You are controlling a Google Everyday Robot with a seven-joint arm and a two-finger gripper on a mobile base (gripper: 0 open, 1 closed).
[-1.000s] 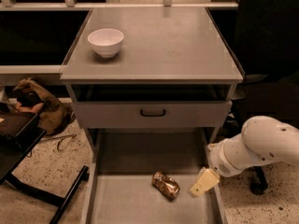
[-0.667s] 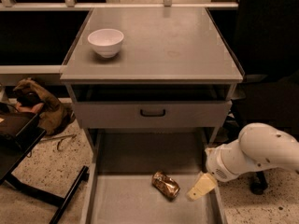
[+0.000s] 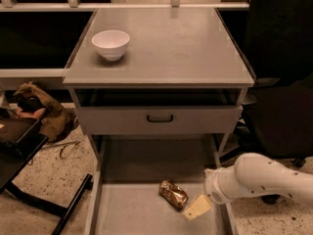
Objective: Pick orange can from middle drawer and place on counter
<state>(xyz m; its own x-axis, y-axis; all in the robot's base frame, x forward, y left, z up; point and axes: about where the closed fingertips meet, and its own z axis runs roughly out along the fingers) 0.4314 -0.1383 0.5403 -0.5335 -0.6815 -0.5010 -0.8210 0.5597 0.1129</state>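
Note:
The orange can lies on its side on the floor of the pulled-out middle drawer, near the drawer's middle right. My gripper, cream-coloured at the end of the white arm, reaches in from the right and hangs low over the drawer, just right of the can and close to it. The gripper holds nothing that I can see. The counter is the grey cabinet top above.
A white bowl stands on the counter's left part. A closed grey drawer front with a black handle sits above the open drawer. A brown rag and a dark stand are on the floor at left. A black chair is at right.
The arm has come down and a little to the left, bringing the gripper closer to the can. The can has not moved.

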